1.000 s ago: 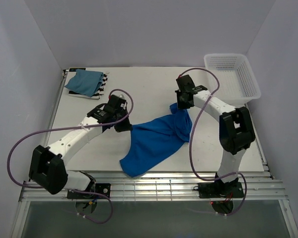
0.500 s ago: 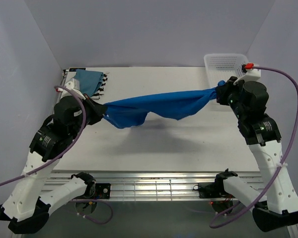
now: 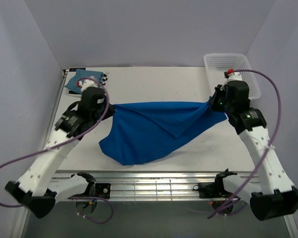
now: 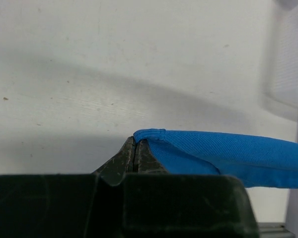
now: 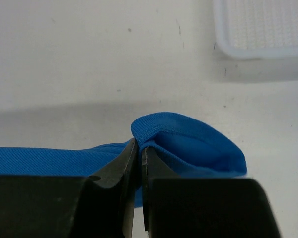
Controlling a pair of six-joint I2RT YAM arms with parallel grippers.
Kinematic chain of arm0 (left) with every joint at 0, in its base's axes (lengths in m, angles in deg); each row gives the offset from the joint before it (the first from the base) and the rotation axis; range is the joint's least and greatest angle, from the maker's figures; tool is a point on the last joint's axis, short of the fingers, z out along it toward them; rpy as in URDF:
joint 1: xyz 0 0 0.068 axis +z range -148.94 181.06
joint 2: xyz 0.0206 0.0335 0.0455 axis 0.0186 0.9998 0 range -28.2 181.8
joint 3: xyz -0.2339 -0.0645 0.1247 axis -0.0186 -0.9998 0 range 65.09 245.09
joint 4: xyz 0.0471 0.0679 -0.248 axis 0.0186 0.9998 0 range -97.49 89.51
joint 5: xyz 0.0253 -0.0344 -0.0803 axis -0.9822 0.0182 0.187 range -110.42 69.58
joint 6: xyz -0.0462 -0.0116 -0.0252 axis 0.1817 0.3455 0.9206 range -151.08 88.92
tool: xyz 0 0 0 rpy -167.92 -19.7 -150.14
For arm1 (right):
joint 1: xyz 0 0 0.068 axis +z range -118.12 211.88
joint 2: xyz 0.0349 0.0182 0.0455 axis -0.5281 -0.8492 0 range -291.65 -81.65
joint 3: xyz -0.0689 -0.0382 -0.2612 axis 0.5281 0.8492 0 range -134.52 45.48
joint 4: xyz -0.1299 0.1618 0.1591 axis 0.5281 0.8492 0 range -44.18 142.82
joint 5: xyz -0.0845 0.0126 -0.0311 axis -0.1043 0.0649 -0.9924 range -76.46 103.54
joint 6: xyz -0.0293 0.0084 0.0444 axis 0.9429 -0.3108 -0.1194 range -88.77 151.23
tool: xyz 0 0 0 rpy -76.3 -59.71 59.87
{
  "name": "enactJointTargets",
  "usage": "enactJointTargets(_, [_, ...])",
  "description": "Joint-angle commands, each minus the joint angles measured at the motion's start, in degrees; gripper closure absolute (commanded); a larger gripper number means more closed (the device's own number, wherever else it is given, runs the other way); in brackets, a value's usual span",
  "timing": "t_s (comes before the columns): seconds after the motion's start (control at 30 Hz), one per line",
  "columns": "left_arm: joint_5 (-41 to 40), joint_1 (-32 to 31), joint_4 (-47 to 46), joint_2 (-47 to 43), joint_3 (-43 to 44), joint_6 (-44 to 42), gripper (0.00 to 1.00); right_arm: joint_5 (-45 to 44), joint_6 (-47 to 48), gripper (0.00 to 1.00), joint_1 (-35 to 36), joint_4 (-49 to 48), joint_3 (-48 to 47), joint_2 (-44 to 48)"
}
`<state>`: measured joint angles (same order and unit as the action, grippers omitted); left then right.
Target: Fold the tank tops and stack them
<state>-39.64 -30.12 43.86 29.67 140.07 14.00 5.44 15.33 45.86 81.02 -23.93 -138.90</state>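
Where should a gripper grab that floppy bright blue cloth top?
By its stitched hem at opposite ends, coming from each side: the bright blue cloth top is limp, and pinched there by the left gripper and right gripper it spreads wide.

High camera looks down; close wrist cameras share its royal blue top point(image 3: 149, 134).

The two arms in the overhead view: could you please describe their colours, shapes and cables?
Both the left arm and right arm have white tubular links with chunky black joint housings. A purple cable loops loosely along each. The left gripper and right gripper have dark, tapered fingers on black bodies.
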Motion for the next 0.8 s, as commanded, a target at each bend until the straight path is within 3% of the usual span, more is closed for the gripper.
enactJointTargets(0.0, [0.3, 2.86, -5.54, 12.24, -4.4, -3.4, 1.0, 3.93, 1.84, 0.92, -3.06, -4.06, 5.33, -11.78])
enactJointTargets(0.1, [7.15, 8.47, -12.58, 25.51, -5.46, -5.87, 1.0, 6.51, 1.93, 0.92, -5.45, -7.33, 3.68, -24.68])
enactJointTargets(0.2, [9.56, 11.13, -13.56, 38.52, -0.81, -5.19, 1.0, 7.48, 2.8, 0.92, -6.15, -6.9, -4.4, -37.26])
enactJointTargets(0.3, [10.69, 11.23, -15.57, 44.33, 2.71, -5.0, 1.0, 11.86, 4.12, 0.76, -5.98, -5.67, -10.3, -42.75])
enactJointTargets(0.33, [12.44, 11.23, -17.41, 44.79, 2.8, -5.78, 1.0, 12.49, 4.38, 0.6, -5.72, -6.71, -10.31, -42.59])
enactJointTargets(0.43, [12.46, 11.31, -18.39, 46.1, 2.8, -6.67, 1.0, 14.77, 4.39, 0.41, -4.75, -9.26, -6.02, -38.04])
enactJointTargets(0.57, [13.77, 11.31, -18.39, 46.81, 1.93, -7.2, 1.0, 13.65, 2.28, 0.39, 0.24, -11.82, 5.22, -26.28])
enactJointTargets(0.77, [14.48, 11.31, -19.01, 45.85, 0.34, -7.46, 1.0, 12.32, -3.08, 0.39, 11.15, -11.38, 18.42, -18.07])
